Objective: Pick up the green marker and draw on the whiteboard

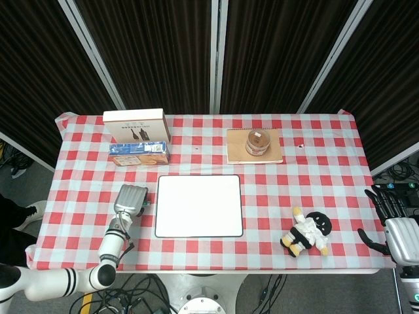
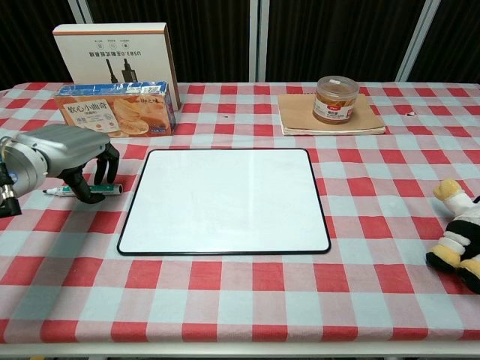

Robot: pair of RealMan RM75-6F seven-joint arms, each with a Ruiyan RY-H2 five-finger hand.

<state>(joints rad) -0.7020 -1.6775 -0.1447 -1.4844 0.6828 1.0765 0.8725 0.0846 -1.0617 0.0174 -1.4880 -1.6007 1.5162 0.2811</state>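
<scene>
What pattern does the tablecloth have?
The tablecloth has red and white checks, clearest in the chest view.
</scene>
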